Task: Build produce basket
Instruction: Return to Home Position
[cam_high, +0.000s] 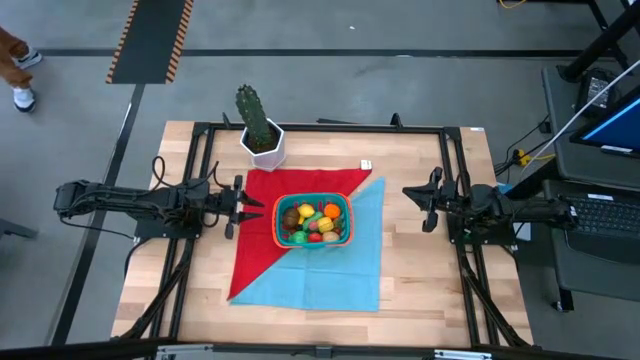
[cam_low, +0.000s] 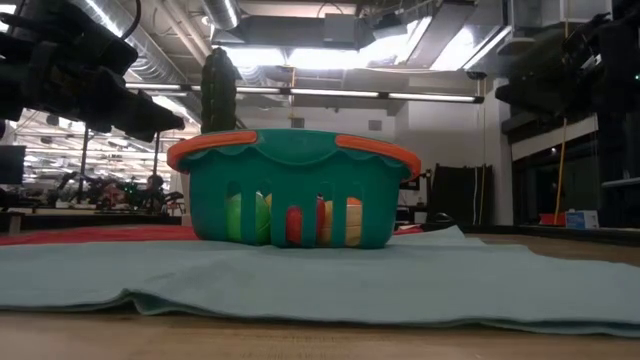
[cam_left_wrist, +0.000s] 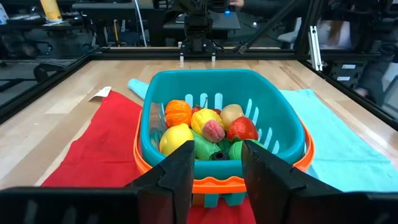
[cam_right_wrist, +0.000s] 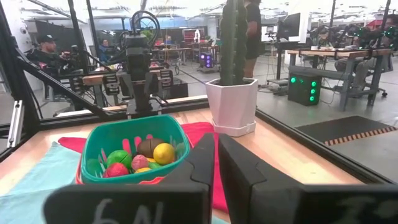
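The teal basket (cam_high: 279, 222) with an orange-red rim stands by its bottom on a red and light-blue cloth (cam_high: 330, 270) at the table's middle. The produce (cam_left_wrist: 205, 134) fills it: small yellow, orange, red, green and brown toy fruits, also seen through the slots (cam_low: 295, 222). My left gripper (cam_left_wrist: 216, 180) points level at the basket's left side, a little short of the rim (cam_left_wrist: 217, 184), fingers apart with nothing between them. In the high view my left gripper (cam_high: 238, 208) is clear of the basket. My right gripper (cam_high: 428, 205) waits near the table's right edge, shut (cam_right_wrist: 216, 165).
A cactus in a white hexagonal pot (cam_high: 262, 140) stands behind the basket near the far edge. A small white tag (cam_high: 366, 165) lies at the cloth's far corner. Bare wood (cam_high: 430, 270) shows on the right and near sides. People are in the room beyond.
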